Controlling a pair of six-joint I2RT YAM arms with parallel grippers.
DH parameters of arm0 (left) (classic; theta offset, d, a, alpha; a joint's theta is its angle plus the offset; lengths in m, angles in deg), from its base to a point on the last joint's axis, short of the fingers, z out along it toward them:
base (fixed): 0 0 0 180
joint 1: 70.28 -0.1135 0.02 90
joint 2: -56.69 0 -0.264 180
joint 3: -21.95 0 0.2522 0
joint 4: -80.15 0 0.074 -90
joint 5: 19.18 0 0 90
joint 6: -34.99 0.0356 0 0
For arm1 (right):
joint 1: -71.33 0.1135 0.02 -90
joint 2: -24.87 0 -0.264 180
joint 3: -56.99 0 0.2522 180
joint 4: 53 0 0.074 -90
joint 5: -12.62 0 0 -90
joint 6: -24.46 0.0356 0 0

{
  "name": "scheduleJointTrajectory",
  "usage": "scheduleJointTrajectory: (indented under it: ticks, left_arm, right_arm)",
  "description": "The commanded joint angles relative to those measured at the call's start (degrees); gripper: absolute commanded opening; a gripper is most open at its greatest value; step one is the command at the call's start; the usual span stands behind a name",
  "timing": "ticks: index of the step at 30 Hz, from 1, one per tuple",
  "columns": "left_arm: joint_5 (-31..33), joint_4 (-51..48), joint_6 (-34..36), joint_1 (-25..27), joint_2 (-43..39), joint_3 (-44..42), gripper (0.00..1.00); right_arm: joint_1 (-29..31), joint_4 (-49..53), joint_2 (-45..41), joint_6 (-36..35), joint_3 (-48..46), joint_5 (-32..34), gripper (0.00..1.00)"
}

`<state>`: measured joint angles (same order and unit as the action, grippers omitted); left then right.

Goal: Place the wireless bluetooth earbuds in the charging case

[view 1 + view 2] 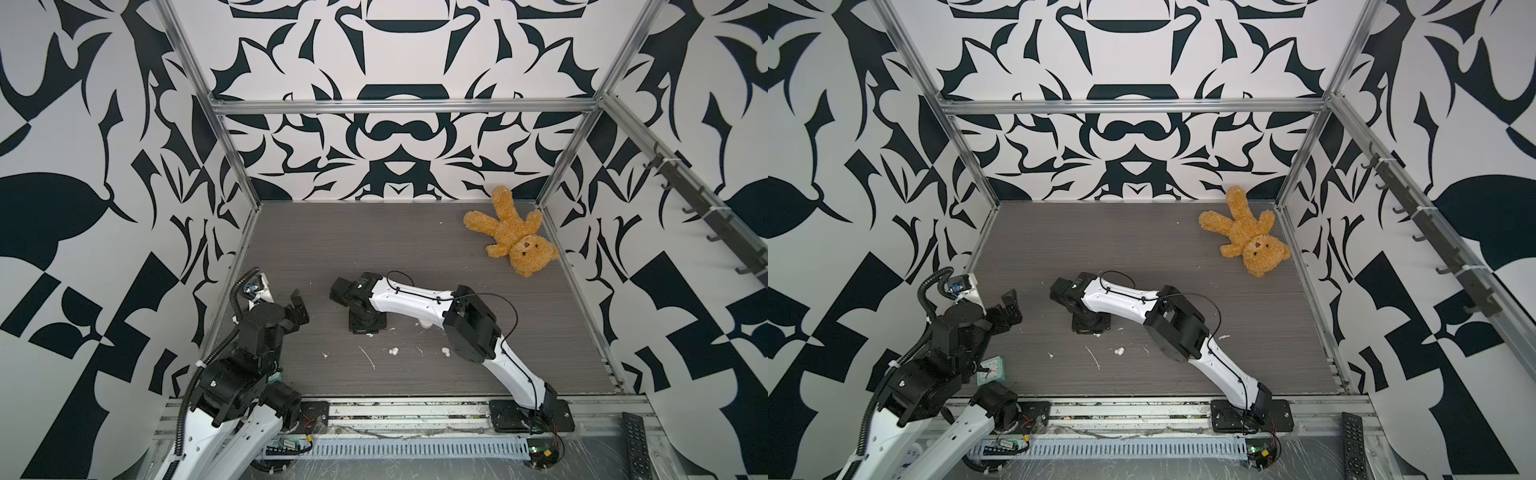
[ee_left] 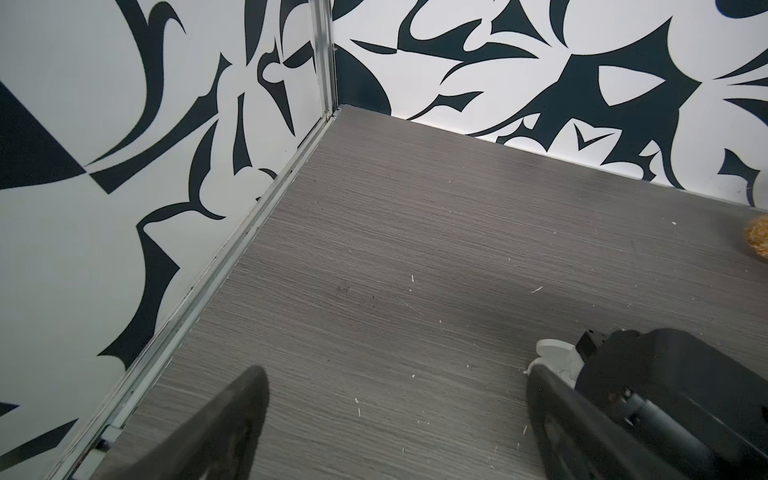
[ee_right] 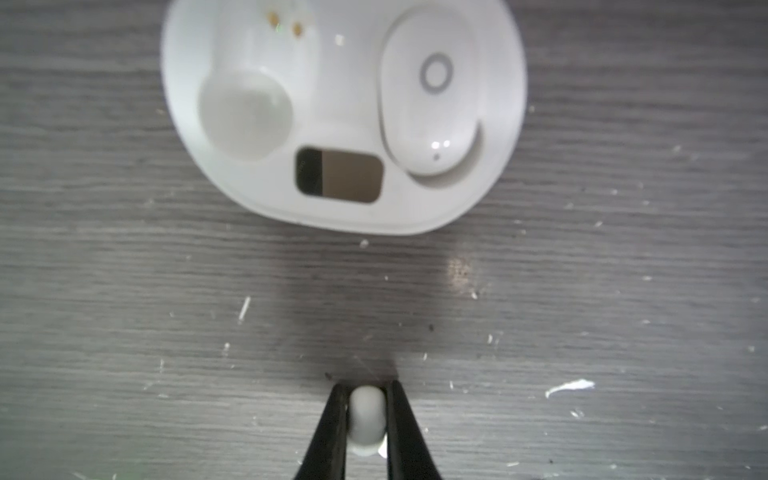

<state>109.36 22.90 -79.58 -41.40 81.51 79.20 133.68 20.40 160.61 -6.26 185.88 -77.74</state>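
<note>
Earbud (image 3: 365, 417) sits pinched in right gripper (image 3: 368, 388), mid-table, close beside the open case (image 3: 345, 220). One pocket already holds a bud (image 3: 432, 104); aim yours at the empty pocket (image 3: 245, 112), match its tilt, lower slowly, release only once seated. Left gripper (image 1: 299, 306) spread wide, idle at left.

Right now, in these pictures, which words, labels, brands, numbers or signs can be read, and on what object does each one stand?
No text is readable anywhere.
Remote control: button marks too small to read.
Clock: dial figures too small to read.
Charging case: its dark window shows nothing; the seated earbud bears only a grey ring.
</note>
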Motion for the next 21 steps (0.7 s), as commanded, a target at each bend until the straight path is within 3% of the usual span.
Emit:
scheduleJointTrajectory:
  ticks: [1, 5, 9, 13, 21]
  left_arm:
    - [0.1, 0.5, -0.2, -0.2, 0.1, -0.6, 0.99]
    - [0.0, 0.5, -0.3, -0.2, 0.2, -0.6, 0.99]
    - [0.0, 0.6, -0.2, -0.2, 0.3, -0.6, 0.99]
    - [-0.1, 0.7, -0.2, -0.2, 0.3, -0.6, 0.99]
    - [0.0, 0.6, -0.1, -0.2, 0.1, -0.6, 0.99]
  right_arm:
    - [-0.1, -0.3, -1.9, -2.7, 0.5, -1.0, 0.11]
    - [-0.1, -4.5, -4.0, -5.9, -2.0, -2.9, 0.12]
    - [0.1, -3.2, -4.4, -10.9, -1.0, -2.6, 0.18]
    - [0.3, 0.8, -3.5, -17.1, 0.3, -3.7, 0.17]
    - [0.9, 0.6, -6.5, -23.5, -5.5, -3.3, 0.20]
